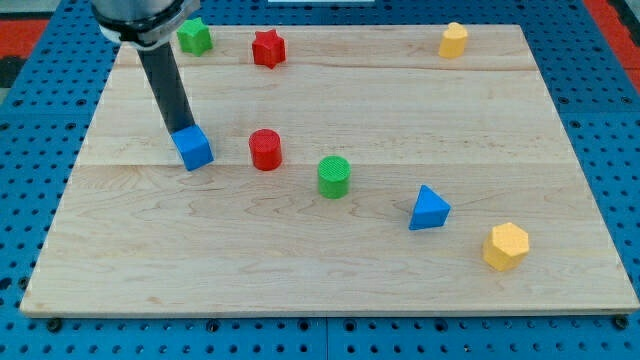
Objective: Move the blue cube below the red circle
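The blue cube (194,149) sits on the wooden board at the view's left, level with the red circle (265,150), which stands a short way to its right. My tip (180,131) rests at the cube's upper left edge, touching or nearly touching it. The dark rod rises from there toward the view's top left.
A green circle (334,176) lies right of the red circle. A blue triangle (429,209) and a yellow hexagon (506,246) sit at the lower right. A green star (194,37), a red star (268,48) and a yellow block (454,40) line the top edge.
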Controlling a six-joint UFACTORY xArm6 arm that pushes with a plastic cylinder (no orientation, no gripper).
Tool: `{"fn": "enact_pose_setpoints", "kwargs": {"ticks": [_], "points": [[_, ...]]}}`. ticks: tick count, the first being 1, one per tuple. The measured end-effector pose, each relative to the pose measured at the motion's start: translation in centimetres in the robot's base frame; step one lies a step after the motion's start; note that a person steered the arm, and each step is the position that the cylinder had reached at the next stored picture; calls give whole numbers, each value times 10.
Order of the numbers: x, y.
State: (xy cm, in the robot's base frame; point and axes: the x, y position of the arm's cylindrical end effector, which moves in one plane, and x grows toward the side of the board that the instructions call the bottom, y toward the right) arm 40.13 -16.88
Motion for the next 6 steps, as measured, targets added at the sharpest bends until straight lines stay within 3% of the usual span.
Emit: {"fn": "enact_pose_setpoints", "kwargs": {"ticks": [2,3,4,6], "points": [[61,15],[77,16],[86,55],[108,43]]}}
